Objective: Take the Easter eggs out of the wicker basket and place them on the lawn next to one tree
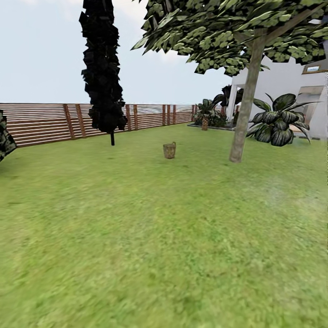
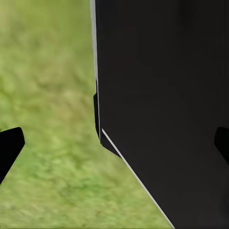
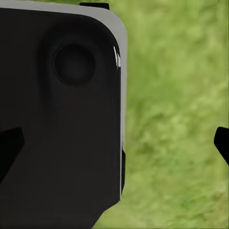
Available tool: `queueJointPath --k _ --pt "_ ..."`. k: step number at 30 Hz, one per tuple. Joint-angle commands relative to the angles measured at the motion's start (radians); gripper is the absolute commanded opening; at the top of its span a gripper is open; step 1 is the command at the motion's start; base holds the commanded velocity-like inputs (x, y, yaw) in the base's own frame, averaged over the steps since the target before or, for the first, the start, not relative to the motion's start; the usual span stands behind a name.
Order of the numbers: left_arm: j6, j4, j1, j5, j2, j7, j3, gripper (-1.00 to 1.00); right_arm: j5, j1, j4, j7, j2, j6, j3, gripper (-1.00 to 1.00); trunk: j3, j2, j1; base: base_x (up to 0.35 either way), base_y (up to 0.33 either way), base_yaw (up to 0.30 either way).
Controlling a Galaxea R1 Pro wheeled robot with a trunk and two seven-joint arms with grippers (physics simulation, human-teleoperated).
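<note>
The wicker basket (image 1: 169,150) stands upright on the lawn (image 1: 136,237), far off near the middle of the head view. It looks very small from here, so I cannot tell what is inside it. The tree (image 1: 245,105) with the pale bare trunk grows to the right of the basket, apart from it, and its green leaves spread wide up top. A tall, thin, dark tree (image 1: 103,68) stands to the left of the basket, a bit farther back. Behind them a brown wooden fence (image 1: 45,120) runs along the edge of the grass. A white house (image 1: 291,82) and big leafy plants (image 1: 275,120) sit at the far right.

In the left wrist view, the left claw (image 2: 117,143) is wide open and holds nothing. Its dark fingertips (image 2: 9,148) sit at both edges, with grass and a big black robot part (image 2: 162,105) between them. The right claw (image 3: 117,145) is wide open too, with nothing in it, over grass and a black robot part (image 3: 62,109).
</note>
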Motion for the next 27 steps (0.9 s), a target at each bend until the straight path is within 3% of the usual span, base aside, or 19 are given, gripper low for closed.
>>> queueJointPath --k 1,27 --pt "0.0 0.0 0.0 0.0 0.0 -0.001 0.0 1.0 0.0 -0.001 0.0 0.0 0.0 -0.001 0.0 1.0 -0.001 0.0 0.001 0.329 0.074 -0.05" --pt "0.0 0.0 0.0 0.0 0.0 -0.001 0.0 1.0 0.0 -0.001 0.0 0.0 0.0 -0.001 -0.001 1.0 -0.001 0.0 0.001 0.329 0.074 -0.002"
